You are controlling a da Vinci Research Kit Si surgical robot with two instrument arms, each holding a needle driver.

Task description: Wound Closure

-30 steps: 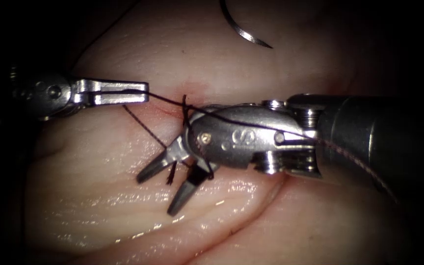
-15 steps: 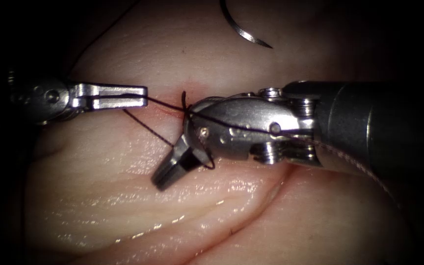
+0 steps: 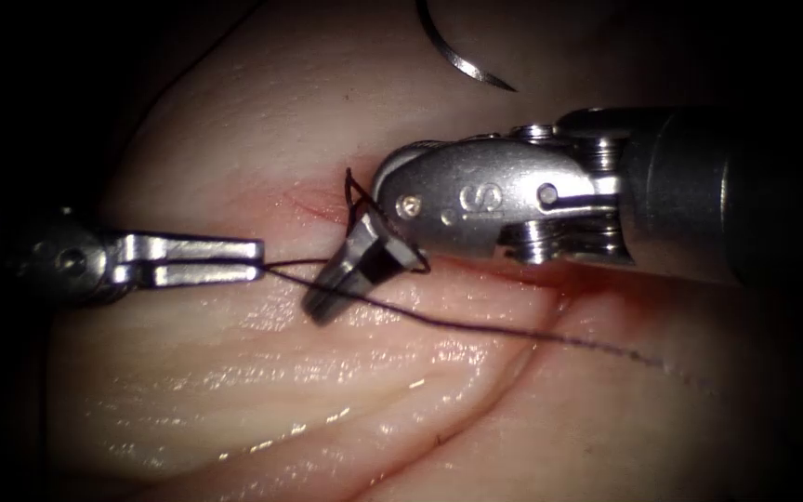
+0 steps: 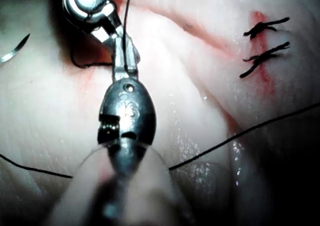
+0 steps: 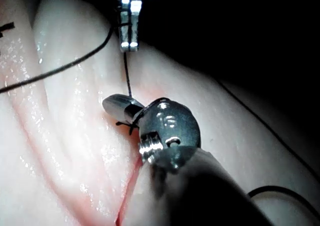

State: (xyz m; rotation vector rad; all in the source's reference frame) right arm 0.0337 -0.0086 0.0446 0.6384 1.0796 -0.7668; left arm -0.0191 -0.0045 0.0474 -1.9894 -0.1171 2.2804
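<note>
My left tool (image 3: 255, 261) reaches in left of the cut, its jaws shut on the dark thread (image 3: 476, 327). That strand trails off to the right across the tissue (image 3: 262, 400). My right tool (image 3: 323, 301) comes from the right, jaws shut on a short thread end, with a loop of thread around them. A knot (image 3: 349, 190) sits at the cut (image 3: 313, 206). The curved needle (image 3: 457, 61) lies loose on the tissue at the back, held by neither tool and not in the tissue. The left wrist view has the left tool (image 4: 125, 60) on the thread; the right wrist view has the right tool (image 5: 116, 104).
Two finished stitches (image 4: 265, 43) with cut ends cross the cut farther along. Red fluid stains the tissue beside the right tool's wrist (image 3: 597, 284). A deep fold (image 3: 476, 409) runs through the tissue in front.
The right jaws, open a second ago, have shut on the short thread end and lifted up and back. The left tool moved down with its strand, and the wrap stayed on the right tool.
</note>
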